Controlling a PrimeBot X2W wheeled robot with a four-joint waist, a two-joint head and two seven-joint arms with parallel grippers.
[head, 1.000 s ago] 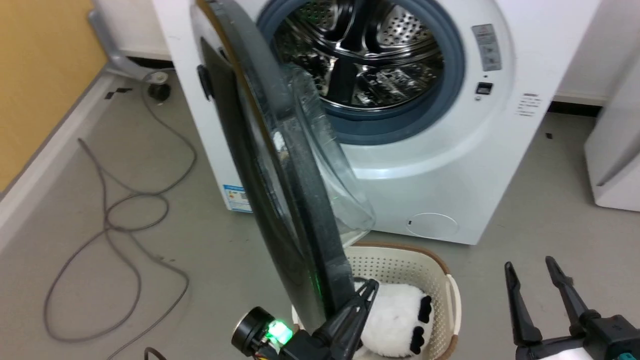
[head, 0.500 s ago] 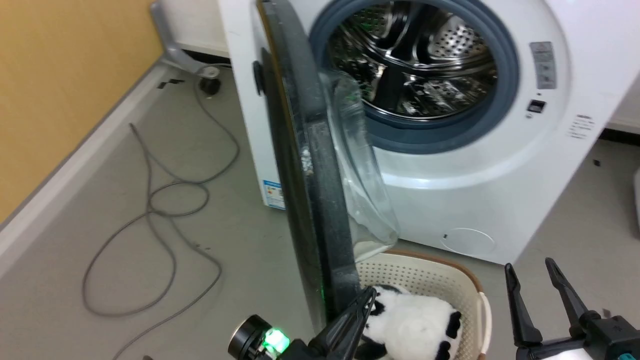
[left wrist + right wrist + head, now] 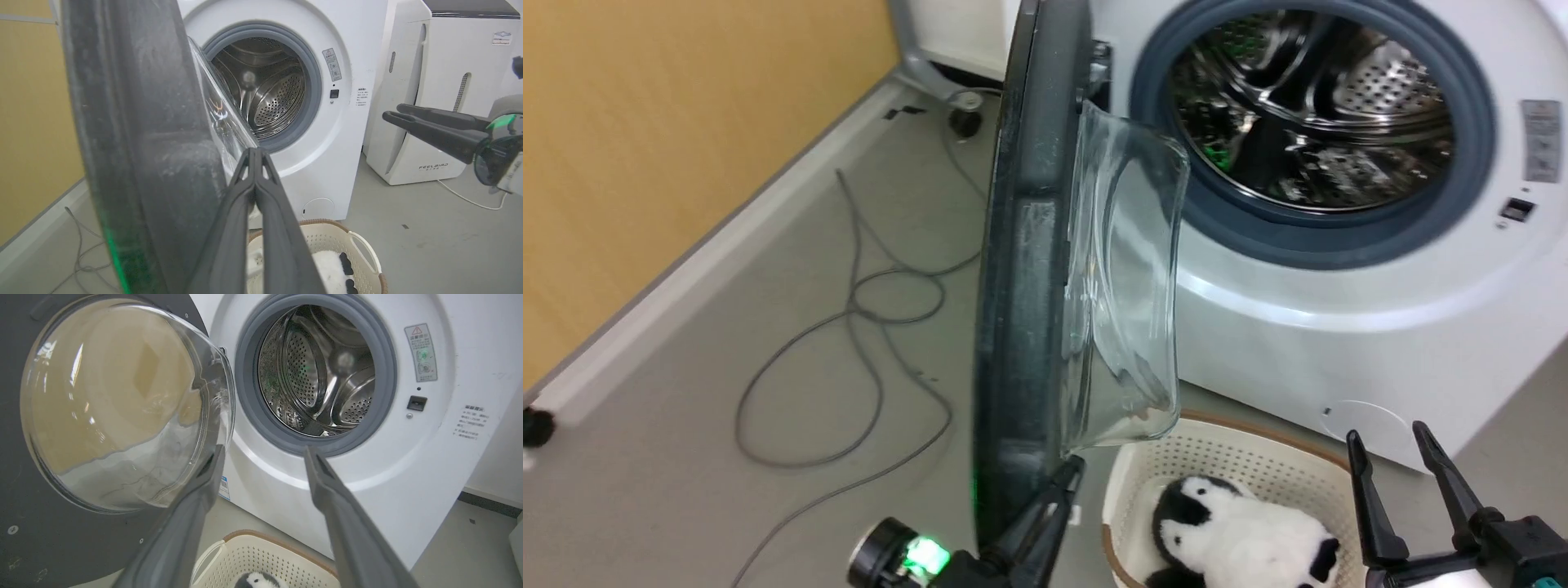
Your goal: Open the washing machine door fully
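Your left gripper [image 3: 255,152], fingers pressed together, sits at the inner rim of the swung-out washing machine door [image 3: 1021,269]. Your right gripper [image 3: 1387,437] has its fingers spread, holding nothing.

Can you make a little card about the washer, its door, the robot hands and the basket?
Door: washing machine door swung out, edge-on in the head view
Machine: washing machine, steel drum uncovered
Left hand: left gripper shut, tips by the door's lower edge
Right hand: right gripper open, holding nothing
Basket: basket on the floor before the machine, toy penguin inside
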